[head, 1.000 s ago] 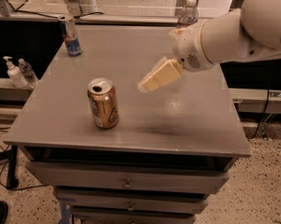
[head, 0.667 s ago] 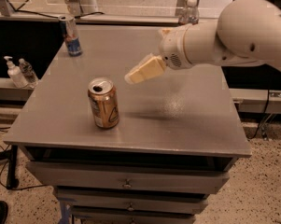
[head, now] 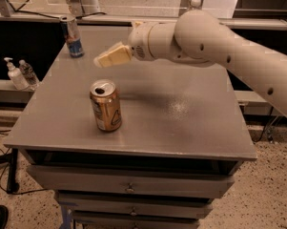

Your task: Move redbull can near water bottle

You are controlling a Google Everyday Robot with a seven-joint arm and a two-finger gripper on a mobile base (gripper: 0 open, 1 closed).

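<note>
The arm (head: 238,56) is seen reaching in from the right, stretched across the far half of the grey table (head: 181,128) and angled slightly downward toward the left. The gripper (head: 104,60) is held in the air above the table's left-centre, pointed left, with nothing seen in it; it is fully open. It is placed between the gold can (head: 105,105), which stands upright nearer the front edge, and the redbull can (head: 72,36), which stands upright at the far left corner, apart from the gripper. Only the white cap of the water bottle (head: 195,3) is shown, at the far right edge behind the arm. A pump bottle (head: 14,74) is seen lower at the left.
</note>
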